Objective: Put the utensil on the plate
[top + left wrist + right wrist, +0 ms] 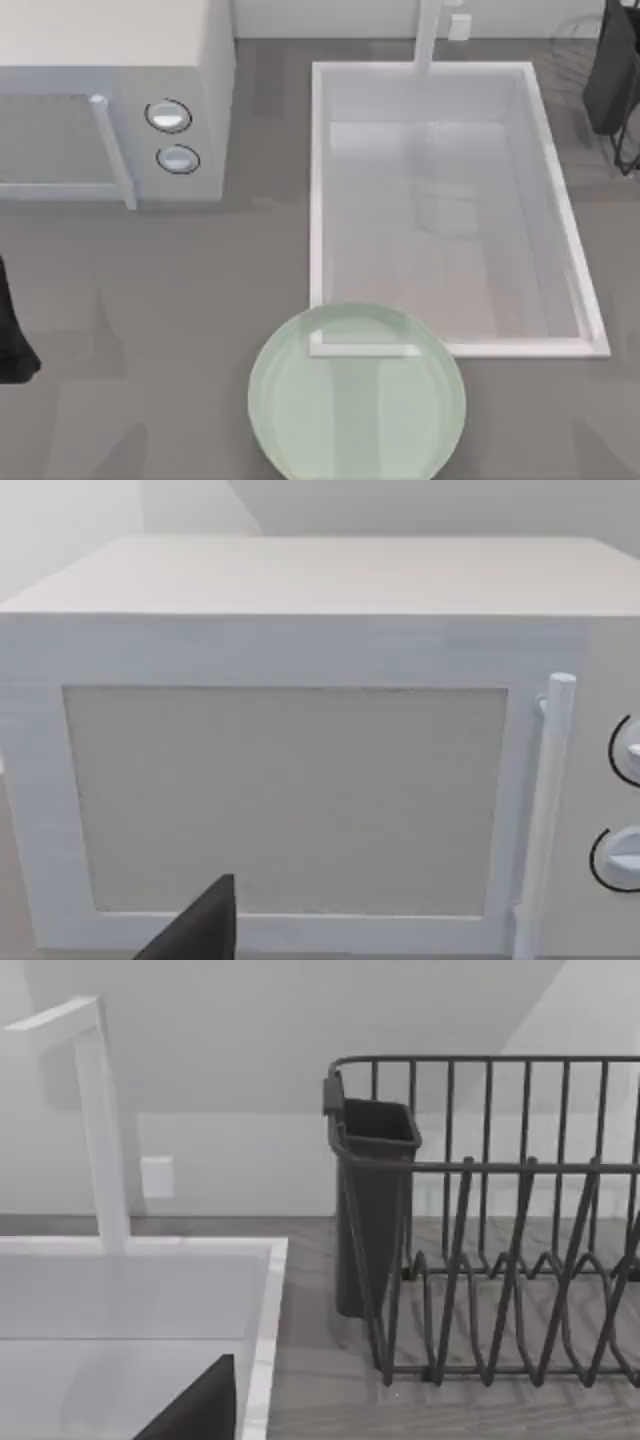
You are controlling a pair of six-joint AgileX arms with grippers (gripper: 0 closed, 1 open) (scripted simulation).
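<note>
The plate [356, 400] is round, pale green and glassy. It lies at the table's front middle, and its far rim overlaps the front left corner of the sink. The utensil is out of view. My left arm [12, 335] is parked at the table's left edge, well left of the plate. A dark part of my left gripper [195, 928] points at the microwave door. A dark part of my right gripper [198, 1405] hangs over the sink's edge, facing the dish rack.
A white microwave [110, 100] with two knobs and a bar handle stands at the back left. The white sink basin [440, 210] with its faucet [95, 1120] fills the middle right. A dark wire dish rack [500, 1220] with a cutlery cup [365, 1200] stands at the back right.
</note>
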